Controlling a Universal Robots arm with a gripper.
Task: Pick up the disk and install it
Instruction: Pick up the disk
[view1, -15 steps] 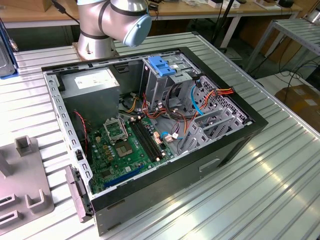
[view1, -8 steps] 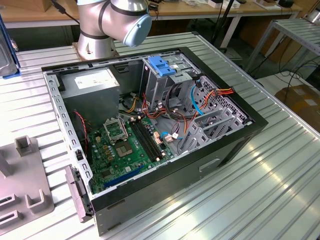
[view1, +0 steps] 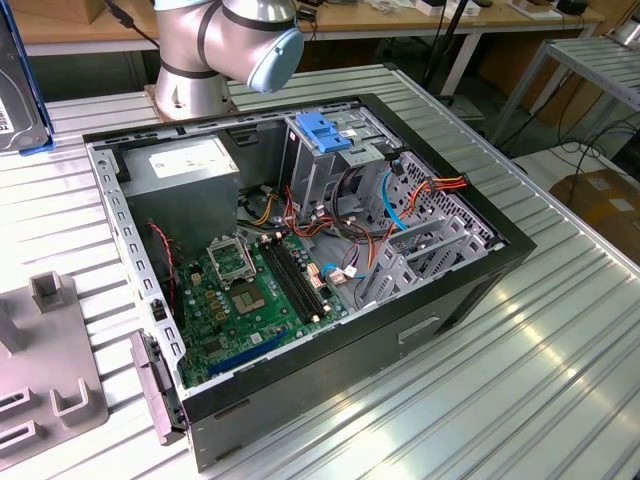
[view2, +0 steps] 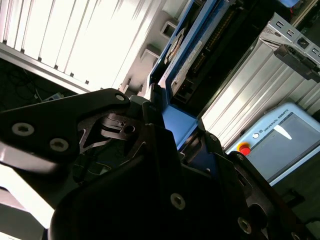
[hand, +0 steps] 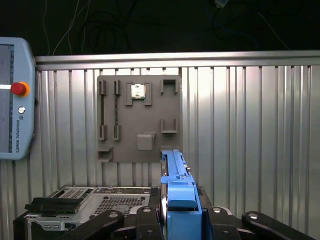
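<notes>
You have the disk (hand: 176, 172) gripped in the pincer (hand: 180, 220). In the first wrist view it stands on edge with its blue carrier frame turned toward the camera, and the pincer's 2 black fingers (hand: 148, 218) are closed against its 2 flat sides. In the second wrist view the same disk (view2: 192, 47) runs away from the pincer (view2: 182, 135). Its grey metal face and blue frame both show, and its near end is clamped between the fingers (view2: 152, 107). The jaws stand as wide as the disk is thick and no wider.

In the exterior view you can see part of the disk (view1: 14, 95) at the exterior view's left edge, upright and well apart from the open computer case (view1: 470, 270).

That case lies on its side on the ribbed metal worktop (view1: 520, 400), with the green motherboard (view1: 250, 290) exposed. The tall metal cage with its wide blue tab (view1: 325, 130) stands near the case's far wall. The arm (view1: 230, 40) rises just behind the case.

In the first wrist view, a grey fixture plate (hand: 139, 117) lies flat on the worktop (hand: 250, 140) beyond the disk. A teach pendant (hand: 15, 100) lies beside the plate, and a corner of the case (hand: 75, 200) shows near the pincer.
</notes>
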